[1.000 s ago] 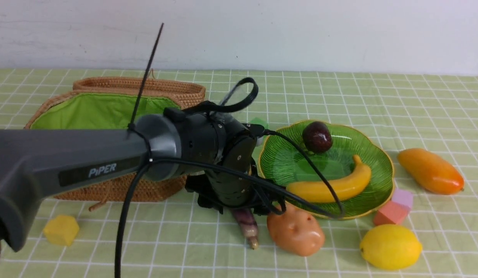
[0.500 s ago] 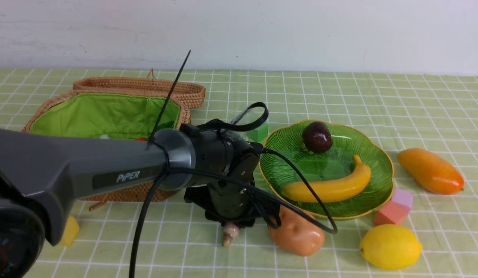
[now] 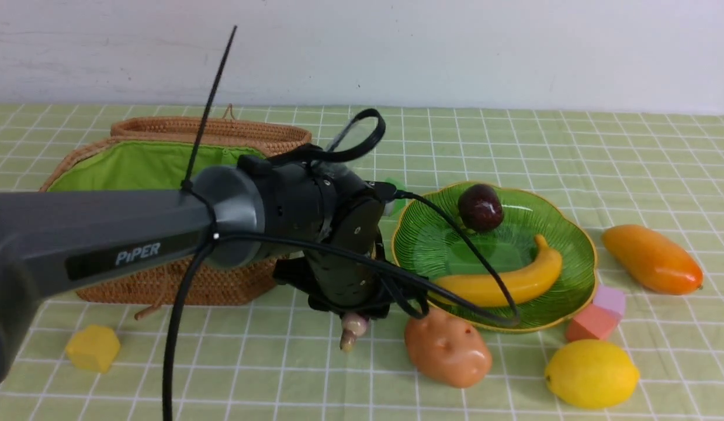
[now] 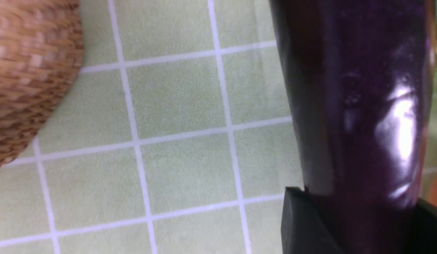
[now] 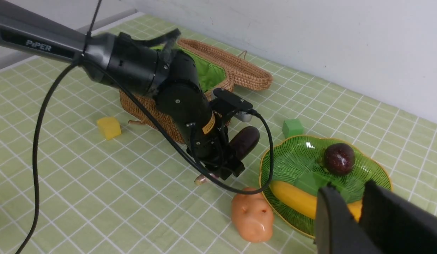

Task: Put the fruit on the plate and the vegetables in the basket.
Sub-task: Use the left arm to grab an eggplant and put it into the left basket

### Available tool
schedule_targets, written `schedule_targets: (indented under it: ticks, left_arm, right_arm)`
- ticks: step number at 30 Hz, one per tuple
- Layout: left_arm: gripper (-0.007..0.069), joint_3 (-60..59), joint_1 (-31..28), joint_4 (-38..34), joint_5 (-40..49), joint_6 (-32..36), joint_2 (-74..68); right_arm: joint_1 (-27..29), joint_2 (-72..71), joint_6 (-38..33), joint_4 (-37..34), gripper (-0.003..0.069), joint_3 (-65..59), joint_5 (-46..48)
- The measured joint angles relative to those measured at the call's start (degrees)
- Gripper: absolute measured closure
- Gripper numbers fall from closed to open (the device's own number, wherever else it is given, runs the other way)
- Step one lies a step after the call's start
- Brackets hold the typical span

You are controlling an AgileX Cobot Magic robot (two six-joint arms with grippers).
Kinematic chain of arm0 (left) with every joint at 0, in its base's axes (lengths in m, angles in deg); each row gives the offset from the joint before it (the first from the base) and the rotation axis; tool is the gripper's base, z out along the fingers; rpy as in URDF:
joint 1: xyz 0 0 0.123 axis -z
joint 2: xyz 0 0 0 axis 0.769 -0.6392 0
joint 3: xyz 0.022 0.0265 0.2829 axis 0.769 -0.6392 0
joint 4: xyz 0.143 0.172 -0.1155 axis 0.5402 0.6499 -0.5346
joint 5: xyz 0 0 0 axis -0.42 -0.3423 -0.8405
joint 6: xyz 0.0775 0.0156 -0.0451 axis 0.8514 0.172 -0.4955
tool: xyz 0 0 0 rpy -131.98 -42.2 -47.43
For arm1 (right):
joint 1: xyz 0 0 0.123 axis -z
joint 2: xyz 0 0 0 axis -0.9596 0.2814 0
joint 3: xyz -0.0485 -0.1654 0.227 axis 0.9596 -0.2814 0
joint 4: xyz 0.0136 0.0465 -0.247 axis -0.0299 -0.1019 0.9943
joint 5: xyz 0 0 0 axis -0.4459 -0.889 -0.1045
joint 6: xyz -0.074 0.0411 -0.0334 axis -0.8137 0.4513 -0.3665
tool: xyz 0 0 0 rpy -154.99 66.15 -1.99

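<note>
My left gripper [image 3: 351,305] is shut on the long dark-purple eggplant [image 3: 353,330] and holds it off the cloth between the wicker basket [image 3: 163,169] and the green plate [image 3: 578,292]. The left wrist view shows the eggplant [image 4: 363,106] between the jaws of the left gripper [image 4: 363,225]. The mangosteen [image 3: 480,206] and banana [image 3: 502,280] lie on the plate. The potato [image 3: 447,349], lemon [image 3: 591,373] and mango [image 3: 652,259] lie on the cloth. My right gripper [image 5: 357,208] is partly open and empty above the plate's [image 5: 274,155] near side. The red-orange vegetable is hidden.
A yellow block [image 3: 93,348] sits front left. Pink [image 3: 588,323] and purple [image 3: 610,299] blocks touch the plate's right front rim. A green block [image 5: 292,127] lies between basket and plate. The left arm and its cable cross in front of the basket.
My left arm dipped, then rose again with the eggplant in its gripper. The eggplant's pale tip swung left and now hangs higher above the cloth. Nothing else moved.
</note>
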Motion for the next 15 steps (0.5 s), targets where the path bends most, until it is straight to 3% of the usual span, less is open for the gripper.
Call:
schedule_targets:
  ticks: [15]
  left_arm:
    - [0.0345,0.0,0.0,-5.19,3.81,7.17,3.78]
  right_arm:
    - [0.0,0.0,-0.02,0.0,0.0524,0.0,0.0]
